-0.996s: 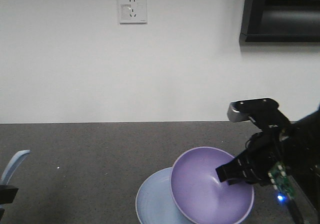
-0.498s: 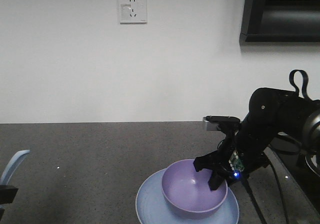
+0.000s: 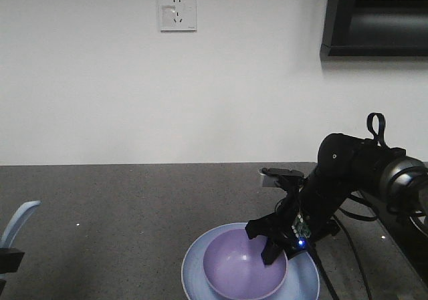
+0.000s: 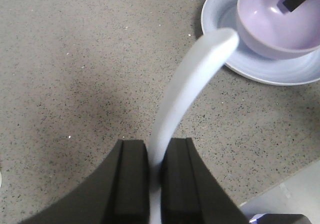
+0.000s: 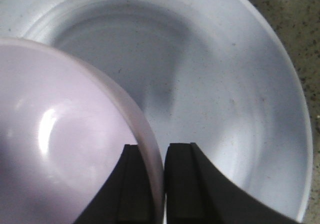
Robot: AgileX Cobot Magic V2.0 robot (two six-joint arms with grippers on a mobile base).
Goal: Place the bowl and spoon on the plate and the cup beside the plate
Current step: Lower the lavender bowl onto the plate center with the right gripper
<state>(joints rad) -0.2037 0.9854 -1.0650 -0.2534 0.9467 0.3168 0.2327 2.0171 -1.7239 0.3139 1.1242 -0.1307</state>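
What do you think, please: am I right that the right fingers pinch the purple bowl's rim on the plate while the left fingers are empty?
Not quite. The left fingers are not empty: the left wrist view shows them shut on the pale blue spoon. The rest stands: the right fingers pinch the rim of the bowl on the plate.

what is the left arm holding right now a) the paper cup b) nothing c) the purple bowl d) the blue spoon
d: in the left wrist view the left gripper has its jaws shut on the handle of the spoon, while the bowl is held at its rim by the right gripper.
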